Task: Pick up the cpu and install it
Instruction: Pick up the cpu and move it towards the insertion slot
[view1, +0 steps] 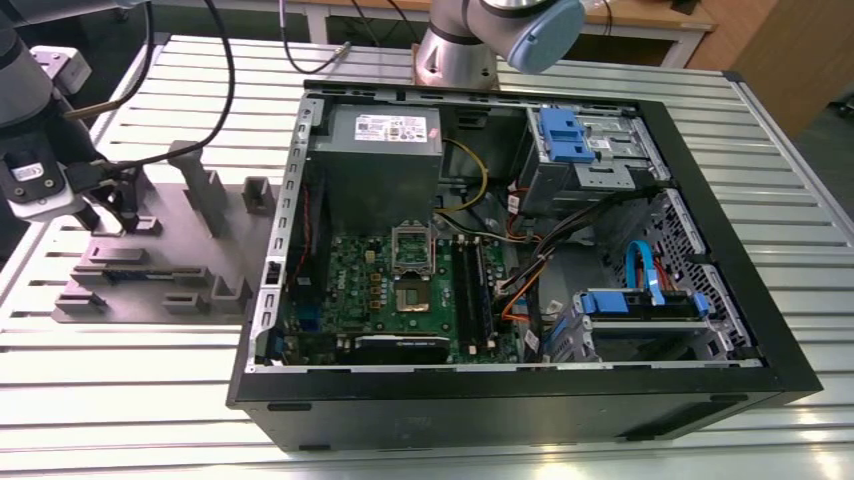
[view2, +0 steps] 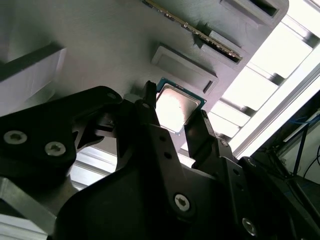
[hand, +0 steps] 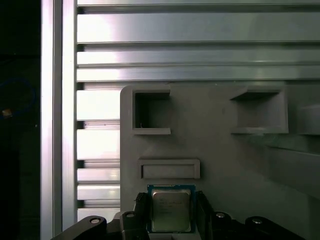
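Note:
The cpu (hand: 171, 210) is a small square chip with a shiny silver top and a thin rim. It lies flat near the edge of the grey fixture plate (hand: 220, 145). In both wrist views my gripper (hand: 171, 200) straddles it, with one black finger pressed against each of two opposite edges. The second wrist view shows the cpu (view2: 177, 106) held between the fingertips (view2: 149, 97) of the gripper (view2: 175, 110), just over the plate (view2: 100, 45). In the exterior view the gripper (view1: 114, 212) is low over the plate (view1: 160, 275), at the exterior view's left of the computer.
An open black computer case (view1: 747, 330) lies on the slatted aluminium table (view1: 134, 400). Its green motherboard (view1: 360, 300) carries the socket (view1: 414, 295) with a raised silver frame (view1: 411, 243). Upright grey pegs (view1: 200, 180) and pockets (hand: 151, 114) stand on the fixture plate.

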